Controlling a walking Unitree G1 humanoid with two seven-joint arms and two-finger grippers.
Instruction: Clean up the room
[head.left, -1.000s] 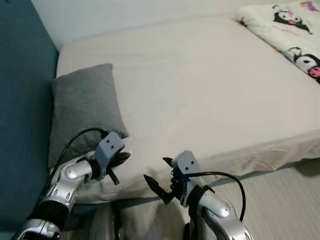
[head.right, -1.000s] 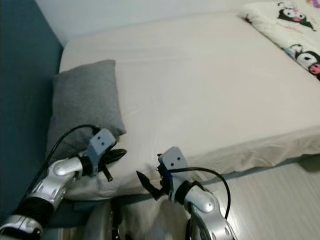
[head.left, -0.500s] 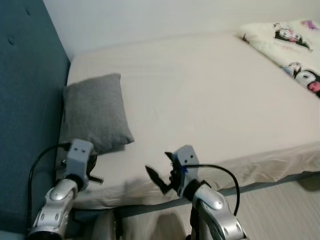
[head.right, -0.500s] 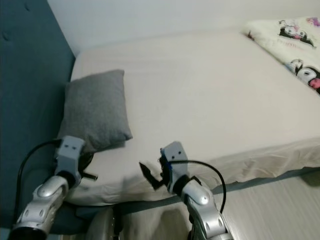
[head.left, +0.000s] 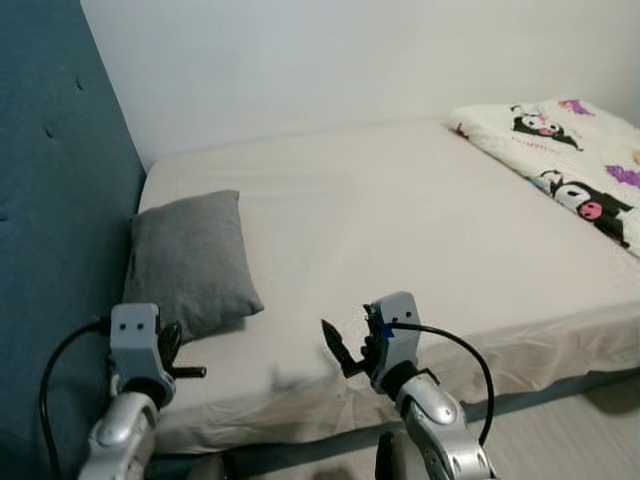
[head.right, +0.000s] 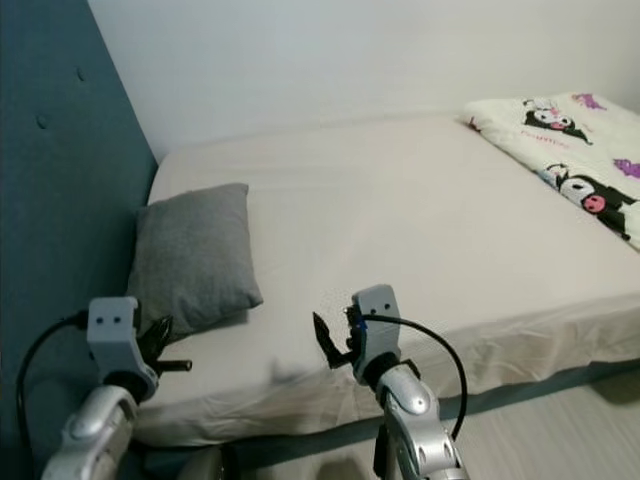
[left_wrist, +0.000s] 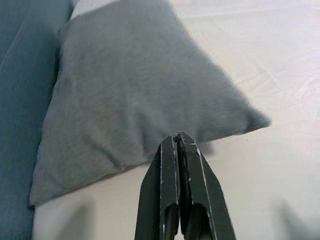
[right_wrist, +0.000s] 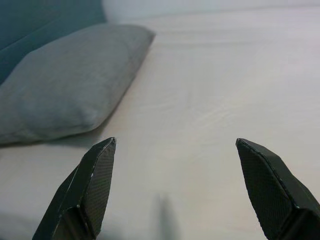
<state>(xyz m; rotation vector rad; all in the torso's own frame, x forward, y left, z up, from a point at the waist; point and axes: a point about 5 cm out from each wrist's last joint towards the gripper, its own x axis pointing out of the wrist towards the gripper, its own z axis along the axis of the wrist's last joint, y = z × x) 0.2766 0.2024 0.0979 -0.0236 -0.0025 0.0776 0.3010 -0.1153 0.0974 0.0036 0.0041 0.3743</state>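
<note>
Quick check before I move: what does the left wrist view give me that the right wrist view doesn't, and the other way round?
Left wrist view: the left claw, its two fingers pressed together, aimed at the near edge of the grey pillow, with the blue headboard beside it.

Right wrist view: the right claw, fingers spread wide apart, over a long open stretch of the cream sheet.

Both: the pillow lying on the sheet against the headboard, and neither claw touching it.

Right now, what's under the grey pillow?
The grey pillow lies on the bed's cream sheet, against the blue headboard. Whatever sits beneath it is covered.
</note>
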